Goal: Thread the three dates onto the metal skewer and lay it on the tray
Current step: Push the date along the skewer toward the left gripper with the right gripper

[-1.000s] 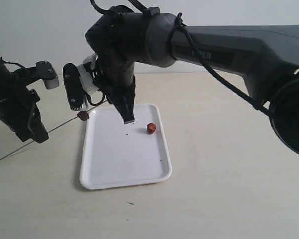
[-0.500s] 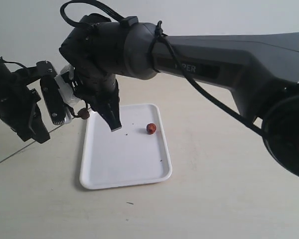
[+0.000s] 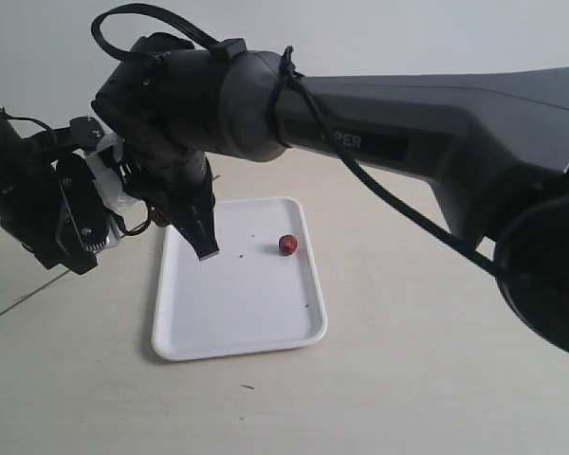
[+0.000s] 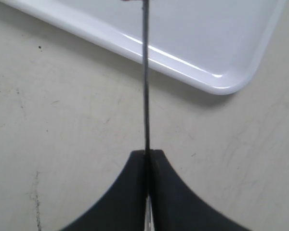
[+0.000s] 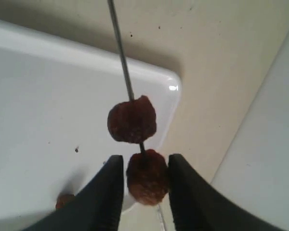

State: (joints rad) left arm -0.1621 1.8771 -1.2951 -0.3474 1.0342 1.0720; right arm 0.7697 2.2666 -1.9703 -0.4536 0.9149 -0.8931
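My left gripper [image 4: 147, 153] is shut on the thin metal skewer [image 4: 146, 72], which runs out over the white tray's [image 4: 207, 43] corner. Two reddish-brown dates are threaded on the skewer [image 5: 119, 48]: one [image 5: 132, 119] just ahead of my right gripper [image 5: 146, 160], the other [image 5: 147, 177] between its fingers. Those jaws flank that date with a thin gap on one side. A third date [image 3: 287, 245] lies loose on the tray [image 3: 237, 322]. In the exterior view the right gripper [image 3: 152, 227] hangs at the tray's far left corner, close to the left gripper [image 3: 62, 246].
The right arm [image 3: 408, 114] stretches across the whole scene above the tray. The skewer's tail [image 3: 24, 301] sticks out to the left past the left gripper. A few dark specks dot the tray and the beige tabletop [image 3: 436, 360].
The right gripper has slid left along the skewer towards the left gripper, carrying a date with it, and its jaws have widened slightly. The left gripper has stayed put.
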